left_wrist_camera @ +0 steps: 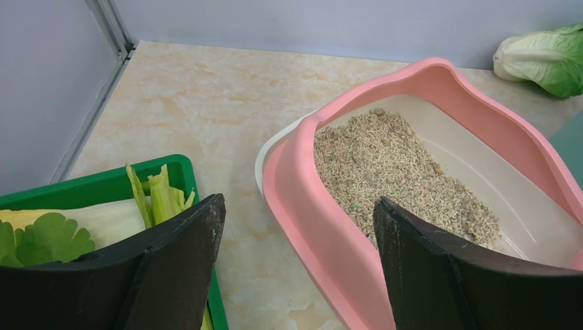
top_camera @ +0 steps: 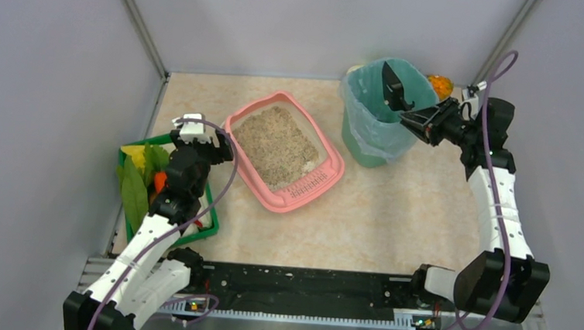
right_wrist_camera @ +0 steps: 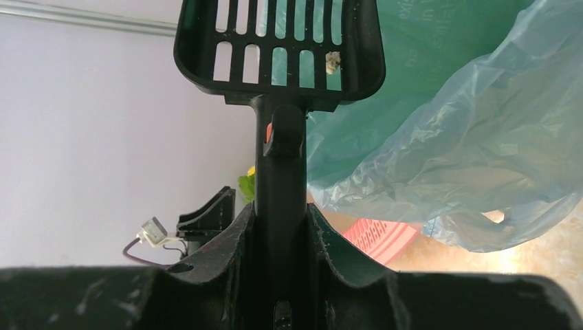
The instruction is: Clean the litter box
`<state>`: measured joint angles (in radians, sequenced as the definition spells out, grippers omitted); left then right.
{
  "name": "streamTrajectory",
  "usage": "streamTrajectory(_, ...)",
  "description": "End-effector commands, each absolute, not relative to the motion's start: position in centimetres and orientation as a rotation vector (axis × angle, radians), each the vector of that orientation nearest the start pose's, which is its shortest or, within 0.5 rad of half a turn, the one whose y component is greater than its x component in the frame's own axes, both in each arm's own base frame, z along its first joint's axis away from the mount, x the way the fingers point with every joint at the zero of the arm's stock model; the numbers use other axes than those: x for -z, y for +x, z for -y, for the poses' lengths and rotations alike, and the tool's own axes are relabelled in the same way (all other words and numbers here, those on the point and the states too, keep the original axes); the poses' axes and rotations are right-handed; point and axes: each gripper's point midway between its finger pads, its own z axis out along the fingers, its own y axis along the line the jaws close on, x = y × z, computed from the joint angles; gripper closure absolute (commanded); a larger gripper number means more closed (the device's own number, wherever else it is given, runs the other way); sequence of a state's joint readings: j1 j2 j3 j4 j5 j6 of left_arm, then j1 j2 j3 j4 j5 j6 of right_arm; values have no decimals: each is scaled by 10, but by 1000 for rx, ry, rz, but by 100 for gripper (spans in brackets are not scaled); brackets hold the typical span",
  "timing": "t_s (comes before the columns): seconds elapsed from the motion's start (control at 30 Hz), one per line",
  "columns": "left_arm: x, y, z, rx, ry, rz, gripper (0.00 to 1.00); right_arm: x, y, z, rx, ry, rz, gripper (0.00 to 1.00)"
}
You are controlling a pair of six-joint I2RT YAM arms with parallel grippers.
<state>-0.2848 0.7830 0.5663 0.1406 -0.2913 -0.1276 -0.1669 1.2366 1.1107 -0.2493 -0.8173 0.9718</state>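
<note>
the litter box (top_camera: 308, 189) sits near the middle of the worktop (top_camera: 394, 211), a little to the left, with its slotted ledge toward the arms and beige litter spread inside. the step in hand looks like the dump. the right hand (top_camera: 424, 124) is clamped on the handle of a black slotted scoop (top_camera: 393, 87), holding its head over the mouth of the teal-lined bin (top_camera: 368, 143). 1 small pale clump (right_wrist_camera: 333, 62) clings to the slots, so the next move probably calls for a tilt or shake over the liner, then a trip to the litter for another pass. the right arm rises from its base, wrist bent toward the bin. the left hand (top_camera: 198, 127) hangs with fingers wide apart, holding nothing, over the green tray (top_camera: 211, 221) just beside the box's left corner.
</note>
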Motion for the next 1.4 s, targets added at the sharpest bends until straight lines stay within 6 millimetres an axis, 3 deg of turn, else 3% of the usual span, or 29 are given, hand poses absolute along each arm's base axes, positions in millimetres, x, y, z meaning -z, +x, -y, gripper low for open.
streamTrajectory(0.0, -265, 325, 49, 84, -94, -1582, 16, -347, 345, -92, -1256, 415, -1883, 100)
streamTrajectory(0.1, -265, 326, 49, 81, -95, -1584, 16, -352, 343, -86, -1126, 321, -1912, 100)
streamTrajectory(0.27, -264, 326, 50, 84, -93, -1585, 16, -360, 340, -65, -727, 104, -1956, 100)
streamTrajectory(0.4, -263, 327, 51, 85, -90, -1587, 16, -379, 328, -91, -547, -181, -1910, 100)
streamTrajectory(0.43, -263, 327, 51, 86, -89, -1589, 16, -377, 328, -94, -496, -249, -1897, 100)
streamTrajectory(0.5, -262, 327, 51, 87, -90, -1590, 16, -353, 338, -68, -226, -191, -1973, 100)
streamTrajectory(0.57, -262, 327, 52, 89, -88, -1590, 16, -339, 330, -82, -268, -337, -2025, 100)
streamTrajectory(0.6, -262, 327, 52, 89, -88, -1592, 16, -337, 331, -82, -247, -312, -2025, 100)
streamTrajectory(0.7, -262, 328, 52, 88, -90, -1592, 16, -340, 327, -98, -308, -394, -1969, 100)
streamTrajectory(0.77, -262, 328, 53, 92, -88, -1592, 16, -340, 331, -84, -233, -312, -1955, 100)
streamTrajectory(0.83, -263, 328, 54, 92, -83, -1592, 16, -357, 323, -99, -323, -362, -1919, 100)
streamTrajectory(0.87, -263, 328, 53, 89, -83, -1595, 16, -378, 320, -106, -367, -329, -1865, 100)
streamTrajectory(0.93, -262, 328, 52, 81, -87, -1599, 16, -397, 317, -107, -310, -298, -1739, 100)
streamTrajectory(0.97, -262, 328, 52, 82, -90, -1595, 16, -375, 325, -100, -218, -313, -1733, 100)
streamTrajectory(1.0, -260, 329, 53, 86, -88, -1595, 17, -346, 332, -94, -145, -332, -1796, 100)
streamTrajectory(1.03, -260, 330, 54, 92, -85, -1594, 16, -330, 333, -91, -101, -328, -1891, 100)
streamTrajectory(1.13, -260, 330, 56, 99, -80, -1617, 17, -357, 324, -107, -80, -369, -1926, 100)
streamTrajectory(1.23, -258, 331, 53, 83, -84, -1607, 17, -333, 327, -99, 43, -422, -1869, 100)
streamTrajectory(1.33, -260, 330, 54, 87, -81, -1620, 17, -345, 327, -103, 8, -377, -1948, 100)
streamTrajectory(1.37, -259, 329, 54, 88, -87, -1624, 17, -336, 329, -97, 62, -392, -1943, 100)
